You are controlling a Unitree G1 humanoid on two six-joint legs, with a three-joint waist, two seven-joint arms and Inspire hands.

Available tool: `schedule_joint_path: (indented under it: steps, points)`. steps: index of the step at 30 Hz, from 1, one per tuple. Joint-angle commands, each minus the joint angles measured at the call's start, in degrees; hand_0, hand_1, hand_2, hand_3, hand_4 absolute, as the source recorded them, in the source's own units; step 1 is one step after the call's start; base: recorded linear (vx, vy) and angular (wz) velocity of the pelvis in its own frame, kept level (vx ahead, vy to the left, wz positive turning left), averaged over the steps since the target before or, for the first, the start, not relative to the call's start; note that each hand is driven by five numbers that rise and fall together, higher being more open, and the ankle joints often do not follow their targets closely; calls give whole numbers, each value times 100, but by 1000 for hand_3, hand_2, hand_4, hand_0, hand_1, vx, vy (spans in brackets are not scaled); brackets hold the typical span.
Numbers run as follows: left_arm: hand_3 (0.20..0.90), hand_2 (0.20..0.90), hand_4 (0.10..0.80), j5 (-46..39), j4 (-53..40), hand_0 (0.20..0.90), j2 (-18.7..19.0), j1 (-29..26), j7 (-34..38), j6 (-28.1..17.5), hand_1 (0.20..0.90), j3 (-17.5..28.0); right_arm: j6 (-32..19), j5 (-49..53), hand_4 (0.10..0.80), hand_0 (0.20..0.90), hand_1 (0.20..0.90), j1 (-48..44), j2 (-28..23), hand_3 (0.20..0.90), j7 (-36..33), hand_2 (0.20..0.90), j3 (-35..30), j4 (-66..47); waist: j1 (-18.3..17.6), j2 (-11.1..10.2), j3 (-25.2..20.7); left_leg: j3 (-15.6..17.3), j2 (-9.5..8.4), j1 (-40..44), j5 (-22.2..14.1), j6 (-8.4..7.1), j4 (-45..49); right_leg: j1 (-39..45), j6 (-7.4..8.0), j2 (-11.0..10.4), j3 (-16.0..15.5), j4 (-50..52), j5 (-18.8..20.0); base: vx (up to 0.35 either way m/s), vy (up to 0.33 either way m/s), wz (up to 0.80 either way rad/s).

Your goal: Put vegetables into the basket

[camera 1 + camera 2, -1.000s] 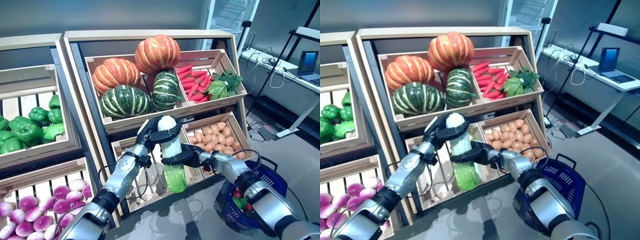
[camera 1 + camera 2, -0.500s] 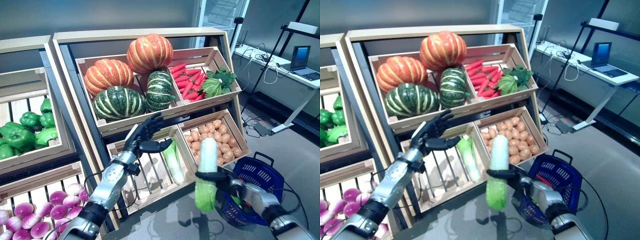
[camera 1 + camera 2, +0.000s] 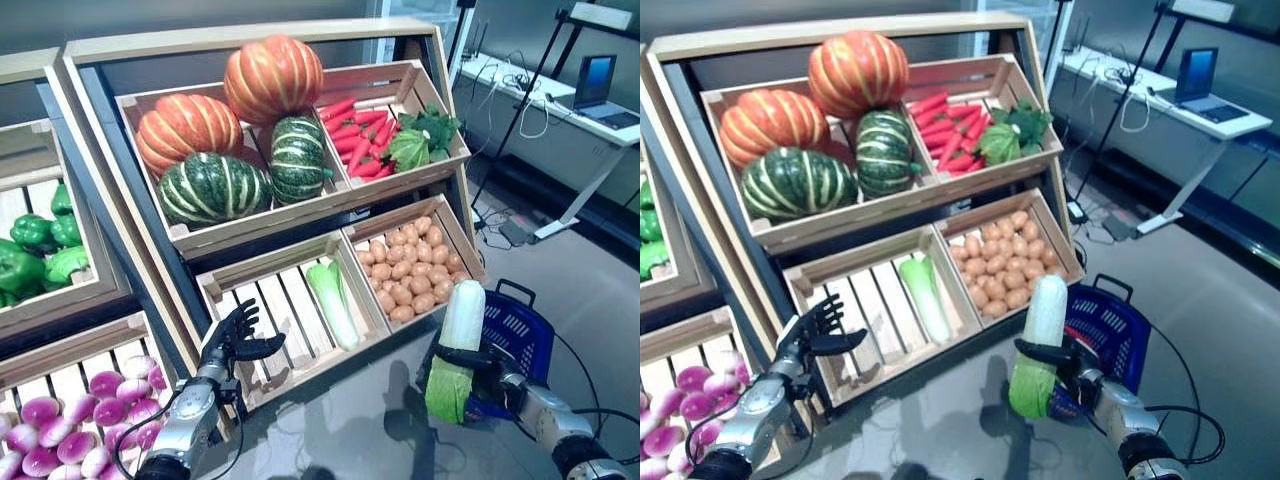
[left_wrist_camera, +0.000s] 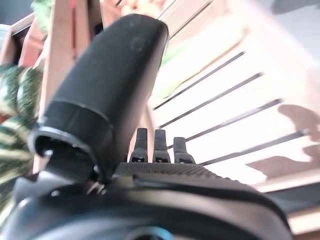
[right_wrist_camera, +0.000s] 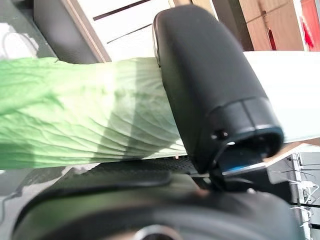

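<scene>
My right hand [image 3: 478,362] is shut on a long napa cabbage [image 3: 455,348], white at the top and leafy green at the bottom. It holds the cabbage upright just left of the blue plastic basket [image 3: 520,328] on the floor. The right wrist view shows the thumb [image 5: 210,85] curled over the cabbage [image 5: 75,110]. My left hand [image 3: 234,340] is open and empty, low in front of the lower slatted crate [image 3: 290,305]. Its fingers [image 4: 156,146] show straight in the left wrist view. A second napa cabbage [image 3: 332,300] lies in that crate.
The wooden stand [image 3: 250,45] with crates of vegetables takes up the left and middle. A desk with a laptop [image 3: 596,78] and a stand's legs are at the far right. Grey floor [image 3: 350,430] lies in front of the stand.
My right hand has carried the cabbage right and lower, close beside the basket. My left hand has dropped down and left, away from the crate. The camera has shifted too.
</scene>
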Motion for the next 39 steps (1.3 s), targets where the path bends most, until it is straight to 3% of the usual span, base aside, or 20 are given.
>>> schedule_joint_path:
  steps: [1, 4, 6, 9, 14, 16, 18, 21, 24, 27, 31, 39]
  points:
    - [900, 900, 800, 63, -474, 900, 167, -793, -171, -641, 900, 47, -897, -10, 400, 300, 300, -1135, -405, 300, -546, 300, -222, 41, -37, 41, 32, 36, -508, -473, 156, 7, -689, 227, -53, 120, -423, 96, -347, 119, 242, -3]
    - [900, 900, 800, -171, -338, 900, 413, -1164, -296, -631, 900, -26, -1091, -192, 400, 300, 300, -1199, -329, 300, -977, 300, -396, 371, 46, 54, 37, -265, -649, -349, -143, 363, -757, -40, 118, -199, -689, 1059, -676, 215, 181, -24]
    - [900, 900, 800, -226, -386, 900, 504, -1051, -338, -719, 900, -54, -1143, -301, 400, 300, 300, -721, -286, 300, -1113, 300, -616, 141, 3, 62, 84, -257, -632, -143, -230, 490, -756, -405, 231, -526, -848, 1952, -432, 248, 80, -24]
    - [900, 900, 800, -500, -425, 900, 647, -955, -272, -620, 900, -44, -1273, -548, 400, 300, 300, -515, -260, 300, -1299, 300, -732, 235, 60, 148, 162, -219, -491, 216, -285, 502, -933, -576, 311, -717, -883, 1737, -97, 191, -36, -11]
    - [900, 900, 800, -1160, -422, 900, 755, -1576, -29, -489, 900, -191, -1251, -745, 400, 300, 300, -1767, -334, 300, -1968, 300, -497, 1142, 250, 174, 387, 21, -307, 11, -460, 519, -817, -948, 540, -791, -921, 699, 517, -4, -202, -34]
    - [900, 900, 800, -1224, -481, 900, 626, -1587, 140, -509, 900, -138, -992, -785, 400, 300, 300, -2157, -387, 300, -2562, 300, -419, 1224, 276, 123, 467, 13, -112, -237, -592, 524, -477, -1005, 478, -719, -886, 793, 238, 151, -370, -11]
    - [900, 900, 800, -1229, -682, 900, 552, -1378, 176, -476, 900, -105, -964, -838, 400, 300, 300, -1965, -381, 300, -2930, 300, -498, 833, 245, 77, 490, -19, 26, -255, -542, 467, -457, -961, 427, -680, -925, 845, 144, 214, -328, 12]
    - [900, 900, 800, -971, -779, 900, 511, -1229, 14, -457, 900, -150, -1061, -867, 400, 300, 300, -1940, -530, 300, -3018, 300, -638, 836, 271, 45, 447, -52, 78, -199, -417, 384, -704, -826, 400, -586, -1038, 643, 56, 160, -219, 10]
    - [900, 900, 800, -914, -917, 900, 581, -1234, -104, -497, 900, -296, -1017, -859, 400, 300, 300, -2356, -994, 300, -3064, 300, -715, 987, 318, 98, 476, -153, 94, -346, -276, 271, -849, -965, 385, -574, -1138, 670, -50, 70, -147, 0]
    - [900, 900, 800, -1028, -1115, 900, 704, -1378, -164, -639, 900, -428, -1080, -847, 400, 300, 300, -2672, -1257, 300, -3212, 300, -710, 1024, 305, 229, 669, -296, 95, -668, -334, 252, -483, -1358, 359, -748, -1085, 1258, -238, -23, -51, 10]
    - [900, 900, 800, -1080, -1312, 900, 894, -1651, -111, -981, 900, -618, -1142, -815, 400, 300, 300, -3042, -1431, 300, -3329, 300, -671, 1157, 273, 371, 1030, -479, 133, -1372, -670, 271, 590, -1992, 291, -1016, -851, 2235, -550, -106, -35, 8]
    - [900, 900, 800, -1195, -1474, 900, 1038, -2006, 264, -1469, 900, -714, -1205, -838, 400, 300, 300, -3650, -1648, 300, -3342, 300, -363, 1459, 160, 557, 1508, -590, 148, -3064, -1742, 342, 3094, -3723, 129, -1452, -146, 4872, -1561, -123, 4, 6]
